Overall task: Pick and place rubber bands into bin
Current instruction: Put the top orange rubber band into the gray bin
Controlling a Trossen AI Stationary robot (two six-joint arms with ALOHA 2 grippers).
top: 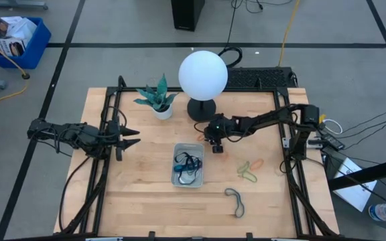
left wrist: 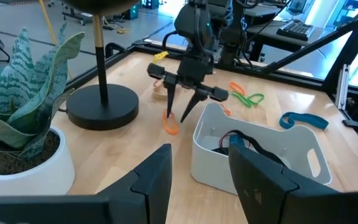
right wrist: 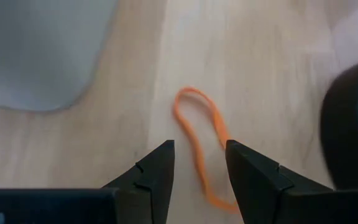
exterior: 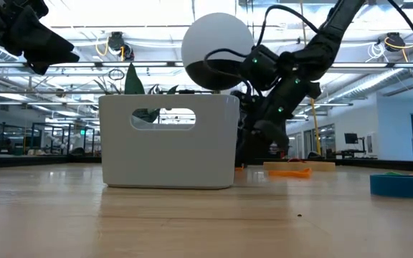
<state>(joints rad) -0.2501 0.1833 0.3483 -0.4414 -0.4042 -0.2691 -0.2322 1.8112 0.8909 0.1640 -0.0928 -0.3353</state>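
Just beside the bin's far corner, right gripper (left wrist: 180, 117) spread, pointing down over an orange rubber band (right wrist: 202, 139) on the counter (top: 146, 201), bin (top: 177, 179) mid-counter holding dark bands, green and orange bands (top: 249, 165) and a blue band (top: 235, 202) loose nearby, left gripper (top: 134, 137) spread, hovering at counter's left.

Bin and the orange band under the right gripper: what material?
Bin: looks like glossy moulded plastic, whitish and opaque, with rounded corners and a handle cutout. Orange rubber band: thin, floppy loop lying flat on the wood, probably rubber. Right gripper open above it.
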